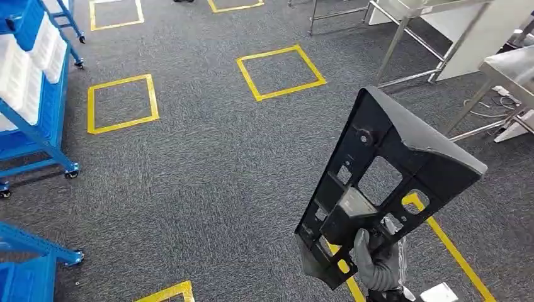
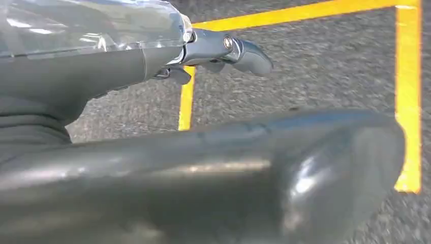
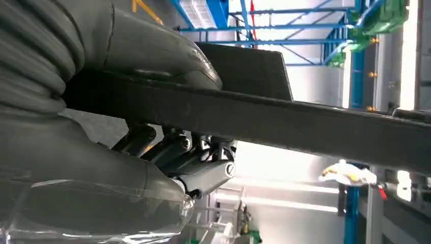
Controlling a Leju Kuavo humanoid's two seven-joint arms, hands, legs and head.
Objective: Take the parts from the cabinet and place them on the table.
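Above open carpet (image 1: 208, 163), right hand (image 1: 376, 264) grips black part (image 1: 390, 182).

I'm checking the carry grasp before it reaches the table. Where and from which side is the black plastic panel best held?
Probably on its long right edge, below the middle, where the right hand grips the black plastic panel now. That side is a thin edge with cut-outs the fingers can wrap around, thumb on the opposite face. The upper end flares into a wide hooded lip, likely too bulky to close on.

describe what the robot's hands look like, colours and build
The right hand has a grey ribbed cover, a thick grey thumb, dark jointed fingers and a clear plastic shell at the wrist. The left hand shows the same grey thumb, clear shell and a small metal pivot screw.
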